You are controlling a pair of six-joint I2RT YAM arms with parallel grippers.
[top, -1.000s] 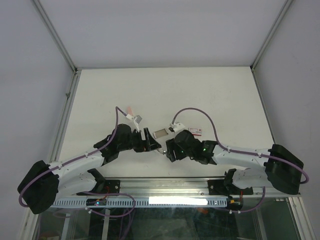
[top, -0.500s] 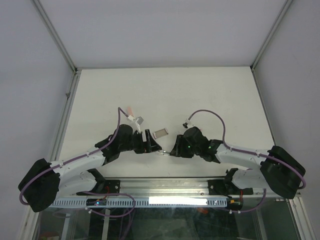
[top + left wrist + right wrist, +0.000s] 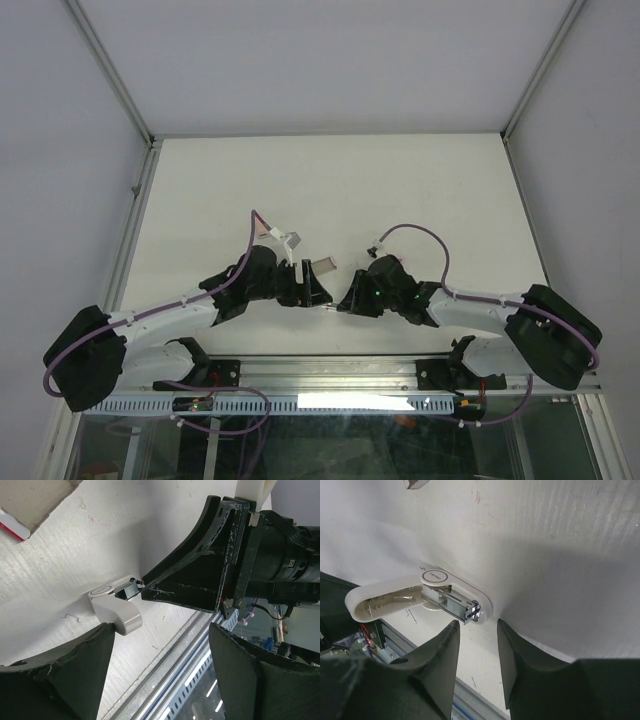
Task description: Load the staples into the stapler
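The stapler lies flipped open on the table, white shell spread and metal magazine sticking out. My right gripper hovers just short of the magazine's tip, open with a narrow gap and nothing between its fingers. In the left wrist view the stapler lies beyond my left gripper, which is open wide and empty, its left finger close beside the white shell. From above, the left gripper and right gripper face each other near the table's front edge. The staples are hidden in the top view.
A grey flat rectangle lies just behind the two grippers. A tan flat piece with a red-and-white strip beside it shows in the left wrist view. Loose staples lie by the stapler. The metal rail runs along the near edge.
My right gripper's jaws have narrowed and it has turned and come down a little. The left gripper has edged right, toward the stapler.
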